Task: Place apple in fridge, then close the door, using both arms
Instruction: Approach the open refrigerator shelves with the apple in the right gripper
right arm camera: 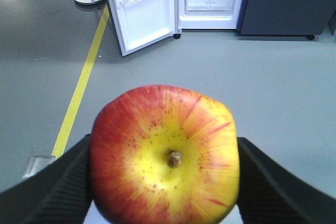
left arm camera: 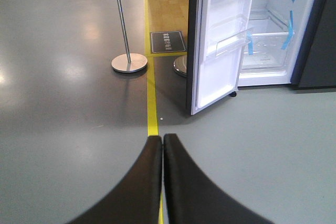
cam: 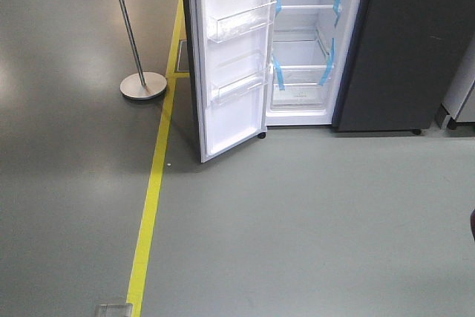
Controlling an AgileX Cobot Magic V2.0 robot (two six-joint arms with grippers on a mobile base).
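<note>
Apple (right arm camera: 165, 156) fills the right wrist view, stem dimple toward camera, clamped between right gripper (right arm camera: 163, 150) fingers, well apart from the fridge. Left gripper (left arm camera: 162, 141): jaws pressed together, nothing between them. Front view, left to right: stanchion base (cam: 143, 85) at 10 o'clock, yellow floor line (cam: 152, 191), door (cam: 230, 72) swung wide at 12, fridge (cam: 300, 102) interior with blue tape (cam: 327, 64) at 1 o'clock.
</note>
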